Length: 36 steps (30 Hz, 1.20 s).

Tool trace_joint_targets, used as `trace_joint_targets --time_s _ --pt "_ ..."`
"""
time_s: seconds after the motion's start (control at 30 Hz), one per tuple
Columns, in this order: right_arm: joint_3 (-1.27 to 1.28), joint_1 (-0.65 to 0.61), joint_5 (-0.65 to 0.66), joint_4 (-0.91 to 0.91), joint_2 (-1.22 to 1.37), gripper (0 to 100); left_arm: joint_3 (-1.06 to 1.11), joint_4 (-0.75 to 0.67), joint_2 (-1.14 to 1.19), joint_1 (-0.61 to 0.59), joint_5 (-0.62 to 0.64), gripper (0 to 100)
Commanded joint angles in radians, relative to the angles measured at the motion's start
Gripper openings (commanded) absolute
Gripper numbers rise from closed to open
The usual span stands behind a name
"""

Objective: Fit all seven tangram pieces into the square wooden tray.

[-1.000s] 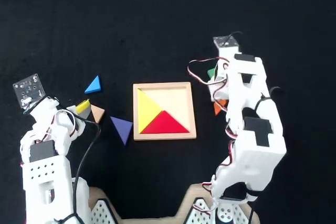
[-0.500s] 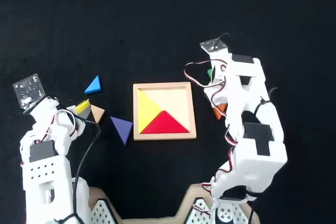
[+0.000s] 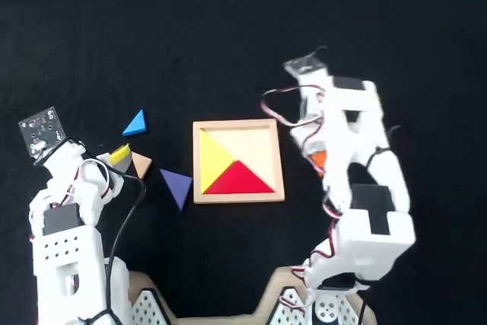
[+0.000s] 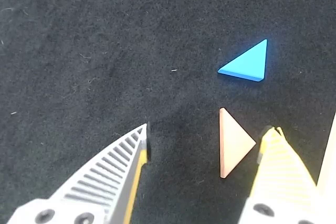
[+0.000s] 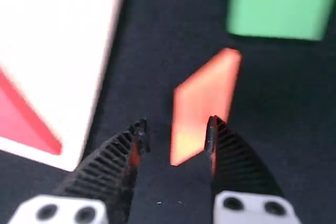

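As it swings toward the tray (image 3: 239, 198), the right end effector (image 5: 176, 125) hangs half-open — holding nothing.

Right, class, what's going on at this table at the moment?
Two arms are doing a tangram. The square wooden tray holds a yellow triangle and a red triangle. The right gripper is open over the orange piece, near the green piece. The left gripper is open by the tan triangle; the blue triangle and purple triangle lie loose nearby.

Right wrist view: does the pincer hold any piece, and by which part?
Nothing is held: the right pincer is open, the orange piece lying flat beside it.
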Motion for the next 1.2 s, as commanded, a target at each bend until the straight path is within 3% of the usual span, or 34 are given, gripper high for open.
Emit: trace_joint_targets --time_s 0.0,0.33,1.17 --pt "0.019 -0.055 -0.020 -0.043 -0.051 17.1 -0.007 -0.012 -0.012 0.005 0.009 33" --pt "0.022 0.012 -0.038 -0.083 -0.050 17.3 -0.007 -0.012 -0.012 0.005 0.009 33" --pt "-0.035 0.011 -0.037 -0.015 -0.122 17.3 -0.007 -0.012 -0.014 0.008 0.009 33"
